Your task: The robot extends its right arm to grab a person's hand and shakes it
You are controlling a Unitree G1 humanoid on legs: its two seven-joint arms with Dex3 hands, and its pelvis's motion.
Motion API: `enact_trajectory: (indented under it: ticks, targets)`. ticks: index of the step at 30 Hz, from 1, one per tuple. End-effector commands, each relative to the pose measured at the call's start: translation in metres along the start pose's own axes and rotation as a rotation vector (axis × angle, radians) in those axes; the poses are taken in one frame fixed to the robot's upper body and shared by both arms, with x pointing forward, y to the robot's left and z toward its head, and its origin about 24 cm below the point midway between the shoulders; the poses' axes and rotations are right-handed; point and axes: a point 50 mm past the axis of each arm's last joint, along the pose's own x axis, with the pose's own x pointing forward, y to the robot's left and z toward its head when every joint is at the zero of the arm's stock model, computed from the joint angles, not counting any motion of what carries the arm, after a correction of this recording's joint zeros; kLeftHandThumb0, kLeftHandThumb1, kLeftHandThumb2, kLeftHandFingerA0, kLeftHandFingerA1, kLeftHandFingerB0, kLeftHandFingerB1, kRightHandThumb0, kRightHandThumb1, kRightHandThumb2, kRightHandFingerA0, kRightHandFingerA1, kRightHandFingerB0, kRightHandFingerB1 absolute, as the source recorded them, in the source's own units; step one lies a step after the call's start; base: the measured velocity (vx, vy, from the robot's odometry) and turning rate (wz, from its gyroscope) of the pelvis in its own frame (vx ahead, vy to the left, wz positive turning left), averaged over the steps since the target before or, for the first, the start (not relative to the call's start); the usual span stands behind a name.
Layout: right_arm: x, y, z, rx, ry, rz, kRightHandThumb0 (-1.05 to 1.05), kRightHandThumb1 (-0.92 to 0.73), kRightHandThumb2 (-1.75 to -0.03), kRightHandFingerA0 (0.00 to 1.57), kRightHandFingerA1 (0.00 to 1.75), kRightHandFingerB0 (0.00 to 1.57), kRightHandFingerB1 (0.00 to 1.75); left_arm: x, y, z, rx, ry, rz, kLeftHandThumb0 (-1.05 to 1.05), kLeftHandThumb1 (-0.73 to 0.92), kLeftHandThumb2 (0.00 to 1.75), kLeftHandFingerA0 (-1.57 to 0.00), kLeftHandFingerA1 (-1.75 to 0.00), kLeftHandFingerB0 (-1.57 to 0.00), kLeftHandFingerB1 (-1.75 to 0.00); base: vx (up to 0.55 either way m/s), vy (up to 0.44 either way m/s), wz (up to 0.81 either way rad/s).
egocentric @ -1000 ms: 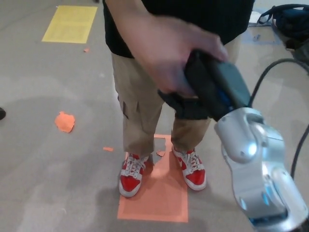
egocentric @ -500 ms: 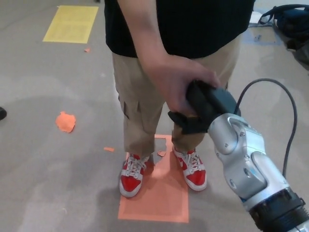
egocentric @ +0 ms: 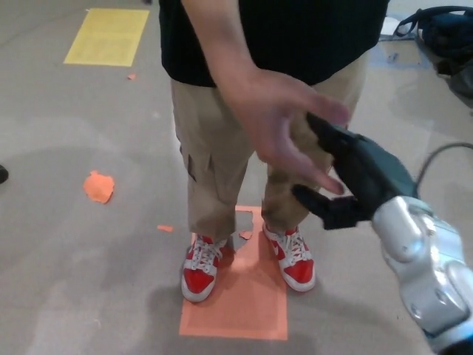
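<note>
A person in a black shirt and tan trousers stands right in front of me. The person's hand (egocentric: 277,122) hangs open in mid-air, fingers spread and pointing down to the right. My right hand (egocentric: 355,177) is just to the right of it, black, with its thumb and fingers apart and one of the person's fingertips still between them. Its upper finger lies close against the person's fingertips, but it holds nothing. The silver forearm (egocentric: 429,266) runs down to the lower right corner. My left hand does not show.
The person's red and white shoes (egocentric: 201,266) stand on an orange floor marker (egocentric: 240,303). A yellow rectangle (egocentric: 107,35) lies at the far left, an orange scrap (egocentric: 98,186) at mid left, a dark bag (egocentric: 443,29) at top right.
The person's hand has let go and opened. My right hand has come free of the clasp, opened, and drawn back to the right and a little down.
</note>
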Motion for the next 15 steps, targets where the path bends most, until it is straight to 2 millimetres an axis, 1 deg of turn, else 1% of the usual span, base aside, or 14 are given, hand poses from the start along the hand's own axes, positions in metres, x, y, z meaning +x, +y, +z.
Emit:
enact_trajectory:
  ticks: [1,2,3,4,5,7,8,9,10,13,15]
  targets:
    - [-0.012,0.007,-0.056,-0.022,0.177,0.029,-0.95,-0.74,-1.02,0.00,0.06,0.00,0.00,0.000,0.002,-0.002,0.032,0.019,0.004,-0.57,0.86,0.66,-0.36,-0.34,-0.25,-0.31,0.00,0.000,0.00]
    - [-0.013,0.008,-0.059,-0.022,0.183,0.031,-0.95,-0.74,-1.02,0.00,0.06,0.00,0.00,-0.001,0.002,-0.002,0.035,0.017,0.004,-0.57,0.86,0.66,-0.36,-0.34,-0.25,-0.31,0.00,0.000,0.00]
    - [-0.014,0.010,-0.067,-0.024,0.220,0.047,-0.99,-0.76,-1.05,0.00,0.04,0.00,0.00,0.000,0.003,-0.001,0.039,0.014,0.006,-0.58,0.86,0.66,-0.37,-0.34,-0.26,-0.31,0.00,0.000,0.00]
    - [-0.020,0.017,-0.089,-0.025,0.300,0.092,-0.99,-0.76,-1.05,0.00,0.06,0.00,0.00,0.000,0.004,0.001,0.048,0.009,0.010,-0.64,0.74,0.90,-0.30,-0.43,-0.23,-0.42,0.00,0.000,0.00]
    - [-0.022,0.020,-0.097,-0.020,0.324,0.106,-0.99,-0.75,-1.05,0.00,0.07,0.00,0.00,0.001,0.005,0.002,0.049,0.006,0.010,-0.58,0.86,0.66,-0.37,-0.34,-0.26,-0.31,0.00,0.000,0.00]
    - [-0.026,0.024,-0.110,-0.010,0.368,0.122,-0.98,-0.74,-1.04,0.00,0.06,0.00,0.00,0.002,0.006,0.005,0.045,-0.004,0.008,-0.57,0.86,0.66,-0.36,-0.34,-0.26,-0.31,0.00,0.000,0.00]
    - [-0.030,0.027,-0.122,-0.007,0.408,0.135,-0.96,-0.73,-1.03,0.00,0.07,0.00,0.00,0.003,0.006,0.008,0.041,-0.009,0.006,-0.57,0.86,0.66,-0.37,-0.34,-0.27,-0.31,0.00,0.000,0.00]
    - [-0.031,0.029,-0.126,-0.006,0.420,0.138,-0.96,-0.73,-1.03,0.00,0.07,0.00,0.00,0.003,0.006,0.009,0.040,-0.010,0.006,-0.57,0.86,0.66,-0.37,-0.34,-0.27,-0.31,0.00,0.000,0.00]
    - [-0.039,0.036,-0.146,-0.015,0.494,0.175,-0.98,-0.74,-1.05,0.00,0.07,0.00,0.00,0.004,0.006,0.011,0.053,-0.007,0.011,-0.56,0.86,0.66,-0.37,-0.34,-0.27,-0.31,0.00,0.000,0.00]
    - [-0.047,0.042,-0.167,-0.003,0.594,0.215,-0.97,-0.74,-1.05,0.00,0.05,0.00,0.00,0.006,0.006,0.016,0.048,-0.018,0.007,-0.55,0.87,0.66,-0.37,-0.34,-0.27,-0.31,0.00,0.000,0.00]
    - [-0.069,0.057,-0.191,0.017,0.720,0.279,-0.94,-0.75,-1.03,0.00,0.07,0.00,0.00,0.006,0.005,0.017,0.059,-0.026,0.010,-0.56,0.87,0.66,-0.38,-0.34,-0.28,-0.32,0.00,0.000,0.00]
